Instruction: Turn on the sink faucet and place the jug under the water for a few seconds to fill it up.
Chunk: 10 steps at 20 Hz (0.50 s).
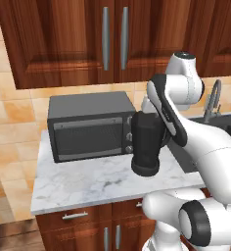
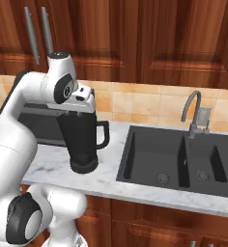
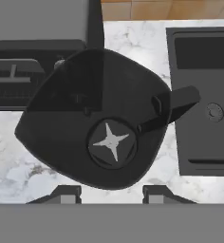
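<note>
**Smoky jug on marble, gripper poised above it**

Black and glossy, one jug [image 2: 83, 140] stands upright on the marble counter [image 1: 88, 184], just in front of the microwave [image 1: 90, 125] and left of the sink [image 2: 149, 157]. It tapers toward a round black base, and its single loop handle points toward the sink. From the hand view the jug [image 3: 92, 128] shows a rounded-triangular mouth, translucent dark walls and one silver four-pointed blade at the bottom.

One gripper [image 3: 111, 192] hangs directly over the jug's mouth, its two dark fingertips [image 3: 66, 192] spread apart at either side of the rim's near edge, holding nothing. Whether they touch the rim I cannot tell.

One sink, matte black and rectangular, holds two bowls: a wide deep one and a narrower one, each with a round drain. One faucet [image 2: 194, 113], slim grey metal with a high arched spout, rises behind the divider.

One microwave, dark grey and boxy, sits against the tan tiled wall [image 1: 12, 112]. Wooden cabinets [image 1: 63, 39] with slim grey metal handles hang above; white, grey-veined marble covers the counter.
</note>
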### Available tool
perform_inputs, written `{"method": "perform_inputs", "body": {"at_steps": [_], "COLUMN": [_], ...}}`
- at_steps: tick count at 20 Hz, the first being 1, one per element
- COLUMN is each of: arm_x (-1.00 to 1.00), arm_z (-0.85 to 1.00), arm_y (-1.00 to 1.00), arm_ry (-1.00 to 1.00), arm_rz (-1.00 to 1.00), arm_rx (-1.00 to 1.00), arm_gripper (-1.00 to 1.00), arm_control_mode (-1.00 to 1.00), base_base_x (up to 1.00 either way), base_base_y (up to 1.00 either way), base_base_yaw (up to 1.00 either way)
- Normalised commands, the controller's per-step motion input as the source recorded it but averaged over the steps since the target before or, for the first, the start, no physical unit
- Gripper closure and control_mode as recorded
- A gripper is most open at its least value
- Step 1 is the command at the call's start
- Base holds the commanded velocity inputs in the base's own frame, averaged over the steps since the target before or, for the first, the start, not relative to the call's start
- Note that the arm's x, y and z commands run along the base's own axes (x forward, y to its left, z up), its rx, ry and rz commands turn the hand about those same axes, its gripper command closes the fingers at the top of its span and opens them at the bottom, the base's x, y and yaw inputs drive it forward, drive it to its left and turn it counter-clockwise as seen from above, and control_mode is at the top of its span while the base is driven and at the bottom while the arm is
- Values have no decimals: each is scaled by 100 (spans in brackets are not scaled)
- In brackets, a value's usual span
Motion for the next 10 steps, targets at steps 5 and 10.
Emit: {"method": "perform_inputs", "body": {"at_steps": [5,10], "arm_x": [0,0], "arm_z": [-5,0], "arm_y": [0,0], "arm_ry": [0,0], "arm_rz": [-2,0], "arm_rx": [0,0], "arm_gripper": [-100,-100], "arm_control_mode": [100,100], "base_base_x": [-14,-41], "base_base_y": [-21,-92], "base_base_yaw": [-9,-10]}}
